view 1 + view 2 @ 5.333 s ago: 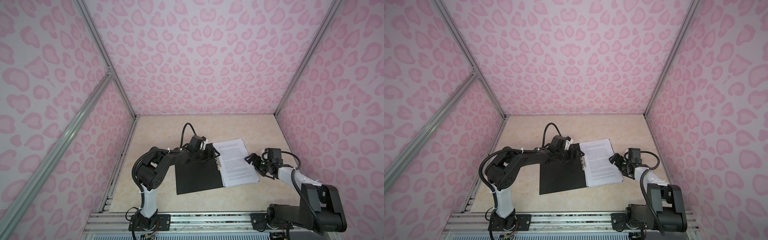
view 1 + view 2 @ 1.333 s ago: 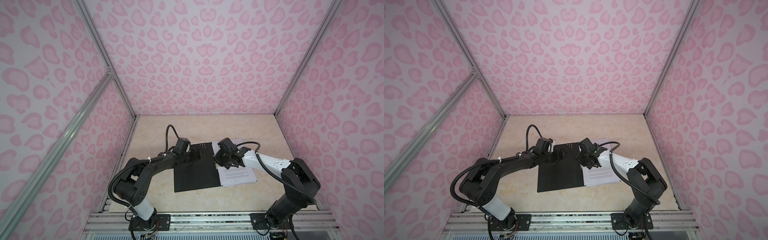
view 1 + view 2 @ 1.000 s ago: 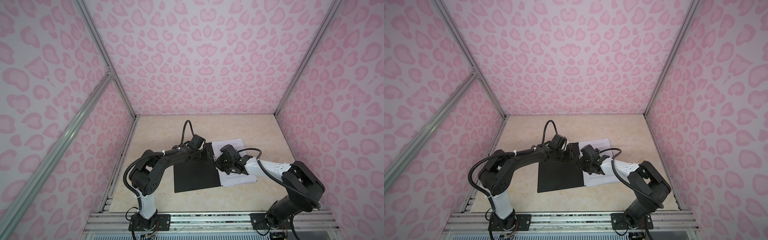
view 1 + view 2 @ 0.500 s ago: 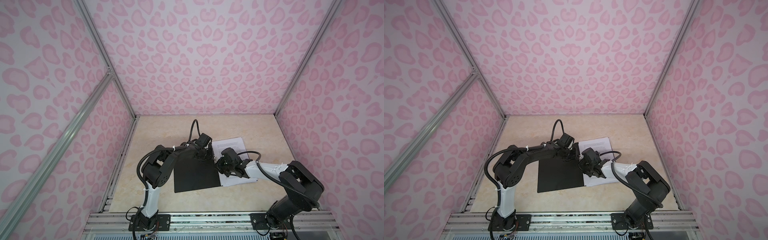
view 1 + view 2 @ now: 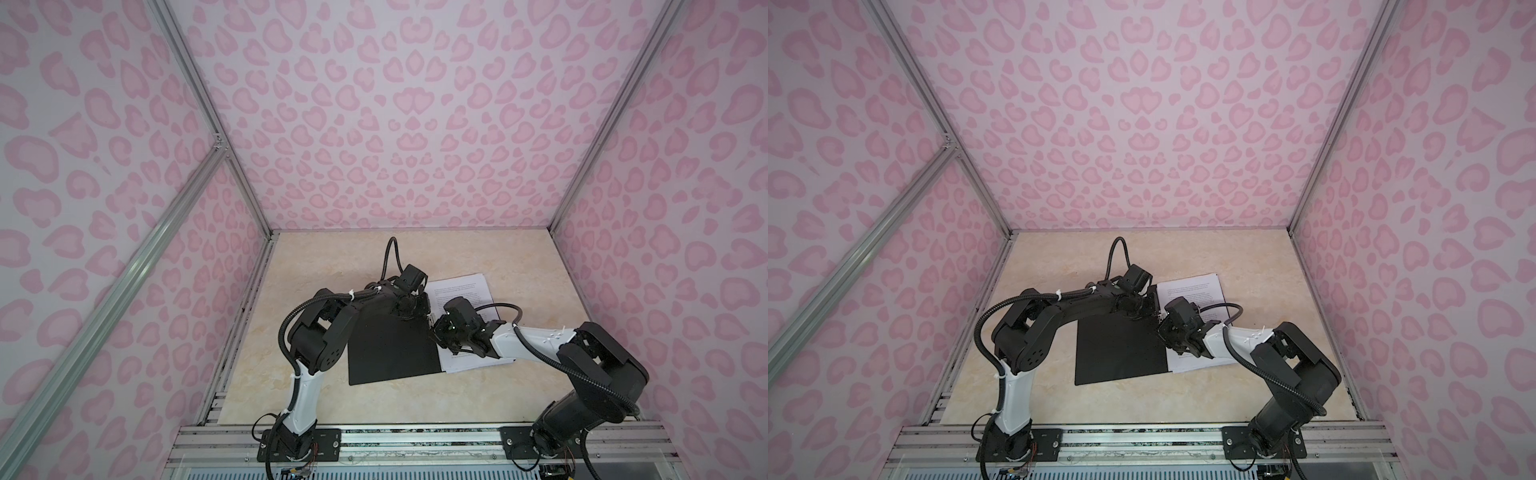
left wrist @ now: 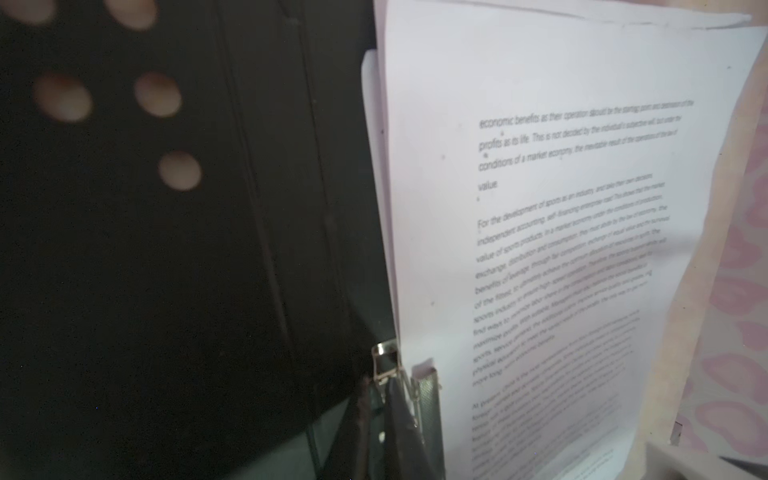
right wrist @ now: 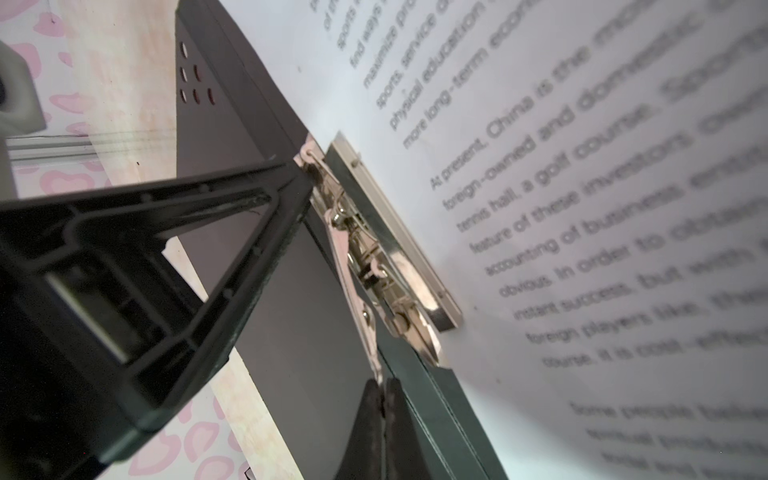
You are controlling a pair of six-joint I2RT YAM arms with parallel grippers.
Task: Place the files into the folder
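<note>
black folder (image 5: 390, 349), white text-printed files (image 5: 461, 286), pink-spotted walls (image 5: 415, 124)

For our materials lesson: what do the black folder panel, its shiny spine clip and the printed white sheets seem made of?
Black flat folder panel: matte, likely plastic or coated card; no glare, punched round holes. Shiny hinged spine clip: polished metal; bright reflections, rivets. Printed white sheets: thin matte paper; stacked edges bend.

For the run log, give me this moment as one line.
folder: open, flat | files: on its right half, edge at clip | right claw: shut on clip lever | left claw: beside clip, grip unclear
</note>
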